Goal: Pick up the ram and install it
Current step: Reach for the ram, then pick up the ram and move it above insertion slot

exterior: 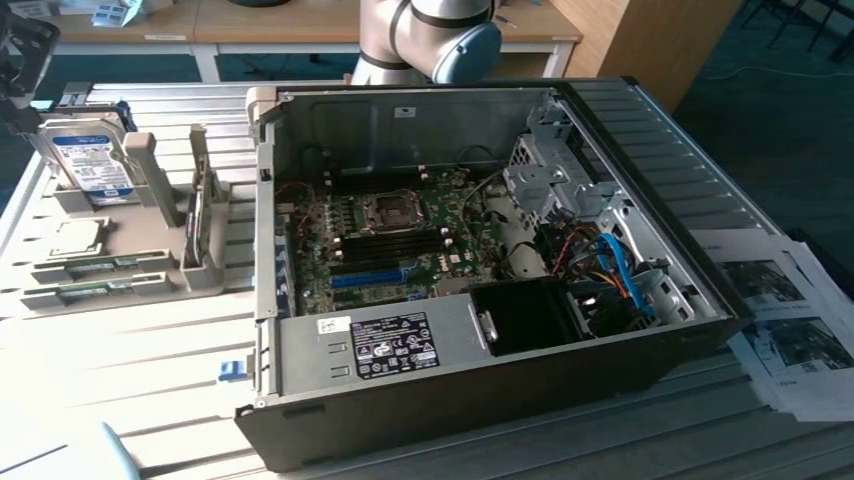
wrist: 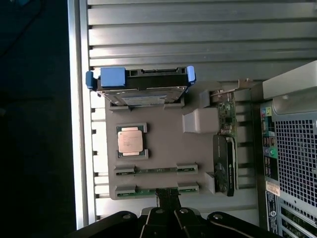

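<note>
Two ram sticks lie on edge in the slots of a grey holder (wrist: 198, 148): one green stick (wrist: 156, 169) and, beside it, a second stick (wrist: 148, 190) at the holder's outer edge. In the exterior view they are the nearer ram (exterior: 94, 292) and the farther ram (exterior: 100, 265), at the left of the computer case. My gripper (wrist: 168, 197) hangs above the outer stick. Its dark fingers are shut together with nothing between them. The motherboard (exterior: 387, 235) lies exposed inside the open case (exterior: 481, 260), with dark memory slots near its middle.
The holder also carries a silver hard drive (wrist: 141, 87) with blue end caps, a square processor chip (wrist: 131, 140) and an upright expansion card (wrist: 225, 148). The case's perforated wall (wrist: 292, 148) stands close beside the holder. Printed papers (exterior: 787, 340) lie at the exterior view's right.
</note>
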### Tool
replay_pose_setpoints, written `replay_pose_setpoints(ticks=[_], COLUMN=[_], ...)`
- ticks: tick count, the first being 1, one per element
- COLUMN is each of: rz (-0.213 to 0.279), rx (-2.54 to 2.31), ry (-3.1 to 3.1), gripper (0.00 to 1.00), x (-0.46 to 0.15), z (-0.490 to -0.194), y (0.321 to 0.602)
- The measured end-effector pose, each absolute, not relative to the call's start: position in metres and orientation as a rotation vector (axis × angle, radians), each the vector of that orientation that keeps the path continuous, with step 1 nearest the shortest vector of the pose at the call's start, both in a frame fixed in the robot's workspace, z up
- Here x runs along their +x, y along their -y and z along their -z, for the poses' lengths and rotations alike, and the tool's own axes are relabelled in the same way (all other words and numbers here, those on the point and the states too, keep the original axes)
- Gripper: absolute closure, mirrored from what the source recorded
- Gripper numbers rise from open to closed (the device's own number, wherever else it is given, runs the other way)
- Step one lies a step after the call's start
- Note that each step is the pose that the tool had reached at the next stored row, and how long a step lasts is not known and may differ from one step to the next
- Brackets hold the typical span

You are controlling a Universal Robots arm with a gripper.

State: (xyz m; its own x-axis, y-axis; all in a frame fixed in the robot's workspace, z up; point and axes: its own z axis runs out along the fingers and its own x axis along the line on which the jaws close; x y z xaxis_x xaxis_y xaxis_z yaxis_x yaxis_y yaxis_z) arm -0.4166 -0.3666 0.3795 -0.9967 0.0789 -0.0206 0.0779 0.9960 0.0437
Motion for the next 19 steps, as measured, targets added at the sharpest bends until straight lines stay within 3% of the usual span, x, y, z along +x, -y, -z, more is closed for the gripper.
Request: replay_pose_setpoints(ticks=[19], rz=[-0.06], rx=[0.088], ry=[-3.118], gripper=[0.9], x=[-0.417], z=[-0.3791], y=[0.3661])
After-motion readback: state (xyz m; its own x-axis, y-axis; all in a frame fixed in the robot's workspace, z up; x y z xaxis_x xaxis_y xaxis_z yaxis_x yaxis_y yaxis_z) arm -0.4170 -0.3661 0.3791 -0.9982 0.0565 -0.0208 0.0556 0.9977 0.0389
